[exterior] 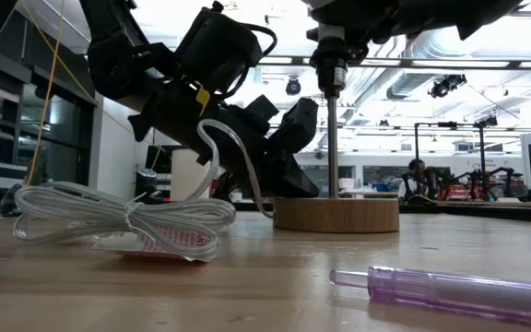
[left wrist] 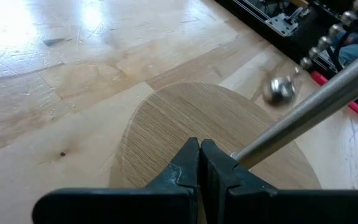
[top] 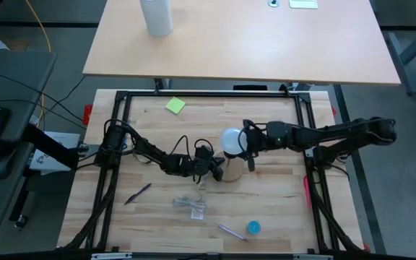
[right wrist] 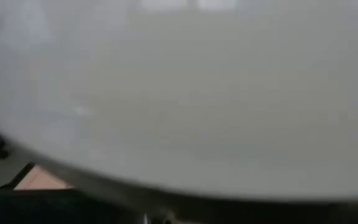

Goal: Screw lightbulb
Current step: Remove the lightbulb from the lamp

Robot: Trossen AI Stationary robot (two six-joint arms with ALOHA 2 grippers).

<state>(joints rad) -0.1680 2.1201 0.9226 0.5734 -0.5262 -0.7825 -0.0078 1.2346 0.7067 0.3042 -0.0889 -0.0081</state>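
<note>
Wooden tabletop [top: 266, 123] inside a black frame, both arms meeting near its middle. From above, the right gripper [top: 245, 144] holds the white lightbulb [top: 231, 140] over the round wooden base [top: 231, 172]; its fingers are on the globe, so closed around it. Right wrist view is mostly filled with the bulb's frosted surface. Left gripper [left wrist: 200, 163] is shut tight at the base, right by the metal stem [left wrist: 303, 112], something only its wrist camera shows. Low view adds a coiled white cord [exterior: 123, 217] and a clear purple pen [exterior: 450, 288] up front. Green sticky note [top: 175, 105] near the far edge, blue cap [top: 253, 227] near the front edge.
</note>
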